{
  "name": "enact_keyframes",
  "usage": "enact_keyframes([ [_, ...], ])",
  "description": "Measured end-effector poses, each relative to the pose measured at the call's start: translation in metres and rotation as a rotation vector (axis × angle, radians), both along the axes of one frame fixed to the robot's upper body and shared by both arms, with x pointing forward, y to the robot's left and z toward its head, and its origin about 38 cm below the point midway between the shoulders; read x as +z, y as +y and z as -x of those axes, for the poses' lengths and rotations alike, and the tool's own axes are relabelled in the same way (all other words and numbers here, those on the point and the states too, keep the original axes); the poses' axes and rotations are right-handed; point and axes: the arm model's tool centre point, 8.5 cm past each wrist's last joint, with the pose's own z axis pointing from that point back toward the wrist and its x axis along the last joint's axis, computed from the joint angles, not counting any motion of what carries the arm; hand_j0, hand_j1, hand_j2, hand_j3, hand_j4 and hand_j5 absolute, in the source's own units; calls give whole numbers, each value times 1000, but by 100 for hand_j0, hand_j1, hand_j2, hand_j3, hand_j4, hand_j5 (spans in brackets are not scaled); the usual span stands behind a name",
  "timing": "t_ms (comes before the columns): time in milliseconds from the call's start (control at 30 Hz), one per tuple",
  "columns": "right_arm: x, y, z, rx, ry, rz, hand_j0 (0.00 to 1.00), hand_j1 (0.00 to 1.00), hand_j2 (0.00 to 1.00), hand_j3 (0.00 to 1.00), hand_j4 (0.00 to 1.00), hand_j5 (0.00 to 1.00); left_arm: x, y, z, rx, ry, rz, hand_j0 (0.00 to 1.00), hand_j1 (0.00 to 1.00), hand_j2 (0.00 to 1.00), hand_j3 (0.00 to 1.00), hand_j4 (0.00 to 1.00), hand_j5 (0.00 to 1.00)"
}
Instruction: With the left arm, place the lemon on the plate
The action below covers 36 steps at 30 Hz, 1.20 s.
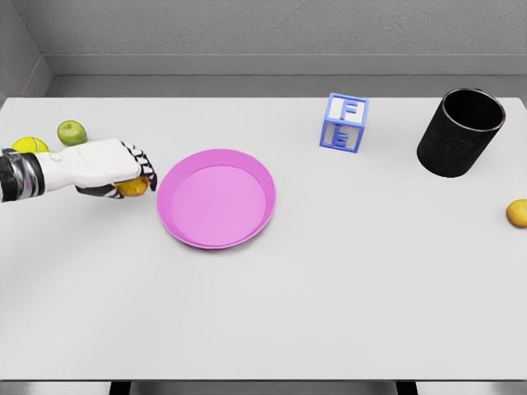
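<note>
head view shows the left robot hand (123, 174) curled around the lemon (132, 188), a small yellow-orange fruit mostly hidden under the fingers, just left of the pink plate (217, 198) on the white desk (329, 288).

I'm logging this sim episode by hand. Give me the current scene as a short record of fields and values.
left hand: shut on lemon, just left of the plate
plate: pink, holds nothing
lemon on plate: not yet
right hand: not in view
green apple: far left, behind the arm
yellow ball: beside the apple, partly hidden
letter block: blue, back centre-right
black cup: back right
orange fruit: right edge
</note>
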Motion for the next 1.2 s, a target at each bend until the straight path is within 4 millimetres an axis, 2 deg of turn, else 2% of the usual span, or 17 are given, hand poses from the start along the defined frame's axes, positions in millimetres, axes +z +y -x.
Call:
enact_keyframes([
  [267, 0, 0, 0, 0, 0, 0, 100, 100, 100, 100, 100, 100, 4, -39, 2, -78, -23, 49, 56, 56, 56, 56, 56, 56],
  [467, 0, 0, 0, 0, 0, 0, 100, 100, 100, 100, 100, 100, -2, -73, 6, -142, -21, 96, 56, 56, 56, 56, 56, 56],
  [500, 0, 0, 0, 0, 0, 0, 100, 100, 100, 100, 100, 100, -1, -78, 5, -150, -23, 102, 59, 59, 59, 59, 59, 59],
  [533, 0, 0, 0, 0, 0, 0, 100, 100, 100, 100, 100, 100, -1, -82, 5, -156, -24, 109, 100, 100, 100, 100, 100, 100],
  [667, 0, 0, 0, 0, 0, 0, 100, 100, 100, 100, 100, 100, 2, -91, 5, -167, -28, 146, 100, 100, 100, 100, 100, 100],
  [767, 0, 0, 0, 0, 0, 0, 100, 100, 100, 100, 100, 100, 9, -71, 1, -117, -47, 154, 100, 100, 100, 100, 100, 100],
  [867, 0, 0, 0, 0, 0, 0, 100, 100, 100, 100, 100, 100, 4, -29, 10, -43, -3, 162, 100, 100, 100, 100, 100, 100],
  [933, 0, 0, 0, 0, 0, 0, 100, 100, 100, 100, 100, 100, -8, 2, 21, 20, 54, 187, 100, 100, 100, 100, 100, 100],
  [1033, 0, 0, 0, 0, 0, 0, 100, 100, 100, 100, 100, 100, 5, 48, 16, 132, 53, 250, 100, 100, 100, 100, 100, 100],
  [1067, 0, 0, 0, 0, 0, 0, 100, 100, 100, 100, 100, 100, 4, 60, 16, 165, 65, 275, 100, 100, 100, 100, 100, 100],
  [1133, 0, 0, 0, 0, 0, 0, 100, 100, 100, 100, 100, 100, 2, 76, 16, 212, 83, 311, 100, 100, 100, 100, 100, 100],
  [1200, 0, 0, 0, 0, 0, 0, 100, 100, 100, 100, 100, 100, 2, 84, 15, 233, 87, 334, 100, 100, 100, 100, 100, 100],
])
